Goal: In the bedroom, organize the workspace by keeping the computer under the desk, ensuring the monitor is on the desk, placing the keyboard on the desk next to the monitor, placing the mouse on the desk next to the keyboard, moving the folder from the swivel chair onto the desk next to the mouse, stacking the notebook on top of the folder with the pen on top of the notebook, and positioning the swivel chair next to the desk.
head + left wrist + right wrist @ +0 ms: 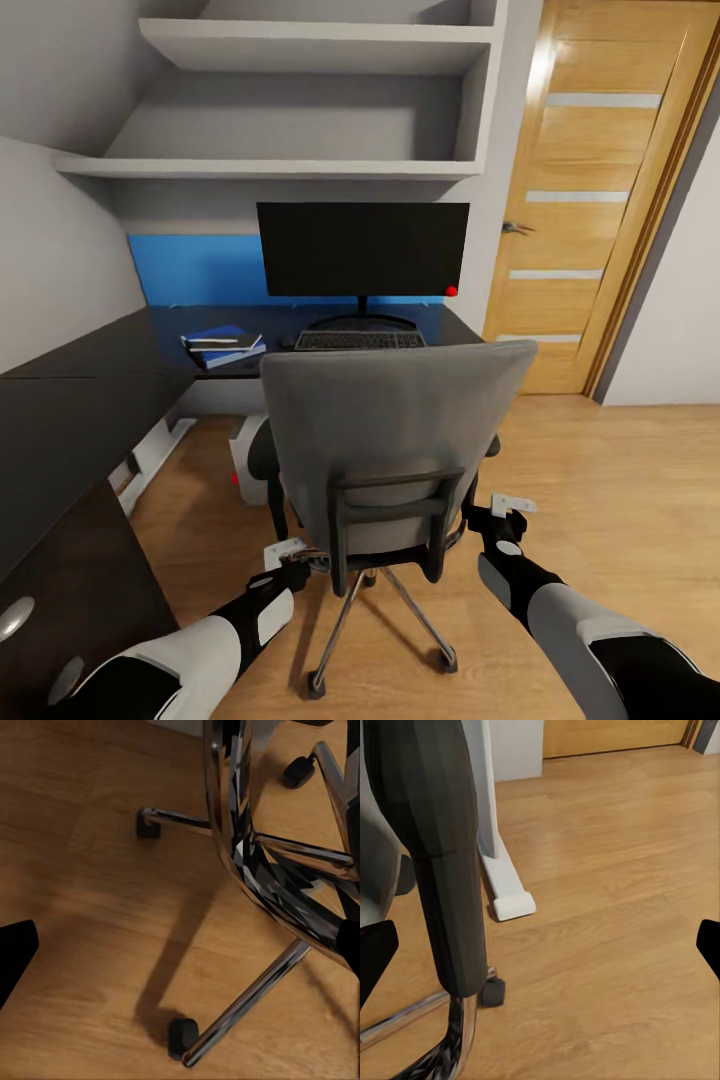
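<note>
No brand, label or lettering is legible on any item. The black desk [70, 400] with its blue back panel [195, 270] carries the monitor [362, 250], red dot at its lower corner; the keyboard [360, 340] lies just in front of the stand. A small dark mouse [286, 342] lies beside the keyboard, next to the blue folder [222, 347], with a dark notebook and a pen on top. The swivel chair [390, 440] stands on wooden flooring [620, 480] facing the desk, and a pale tower, apparently the computer [243, 455], shows beneath. Grey shelves [300, 110] hang above; a wooden door [600, 190] stands alongside. The left gripper [290, 560] and right gripper [505, 515] flank the chair back, each with fingers spread, holding nothing.
</note>
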### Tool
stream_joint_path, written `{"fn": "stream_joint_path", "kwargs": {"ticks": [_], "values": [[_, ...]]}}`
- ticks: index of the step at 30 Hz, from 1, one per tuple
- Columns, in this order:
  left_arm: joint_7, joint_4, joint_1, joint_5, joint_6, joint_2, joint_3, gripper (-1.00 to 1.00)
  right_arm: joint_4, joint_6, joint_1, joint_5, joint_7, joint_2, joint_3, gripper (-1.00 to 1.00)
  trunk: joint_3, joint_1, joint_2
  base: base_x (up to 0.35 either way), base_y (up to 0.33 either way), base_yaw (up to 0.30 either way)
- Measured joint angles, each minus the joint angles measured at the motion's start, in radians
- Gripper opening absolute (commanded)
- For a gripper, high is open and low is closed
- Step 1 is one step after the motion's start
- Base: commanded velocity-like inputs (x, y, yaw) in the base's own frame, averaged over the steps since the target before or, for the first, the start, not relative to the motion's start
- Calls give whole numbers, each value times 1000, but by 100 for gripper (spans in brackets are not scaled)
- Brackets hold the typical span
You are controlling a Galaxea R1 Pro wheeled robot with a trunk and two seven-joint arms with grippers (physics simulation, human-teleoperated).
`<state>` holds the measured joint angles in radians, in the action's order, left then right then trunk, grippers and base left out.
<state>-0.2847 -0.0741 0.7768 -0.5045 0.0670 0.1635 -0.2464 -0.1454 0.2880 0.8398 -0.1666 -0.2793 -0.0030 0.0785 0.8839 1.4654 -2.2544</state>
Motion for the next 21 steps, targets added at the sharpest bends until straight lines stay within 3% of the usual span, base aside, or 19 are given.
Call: {"fn": "stream_joint_path", "kwargs": {"ticks": [6,13,21], "values": [[0,1,0,-3,1,0,-9,100,0,0,0,1,1,-1,1,100,0,0,0,240,-55,0],[0,0,0,-1,1,0,-16,100,-1,-1,0,5,3,-1,8,100,0,1,0,64,-3,0],[0,0,0,-1,1,1,-15,100,-1,-1,0,6,3,-1,8,100,0,1,0,-222,0,0]]}}
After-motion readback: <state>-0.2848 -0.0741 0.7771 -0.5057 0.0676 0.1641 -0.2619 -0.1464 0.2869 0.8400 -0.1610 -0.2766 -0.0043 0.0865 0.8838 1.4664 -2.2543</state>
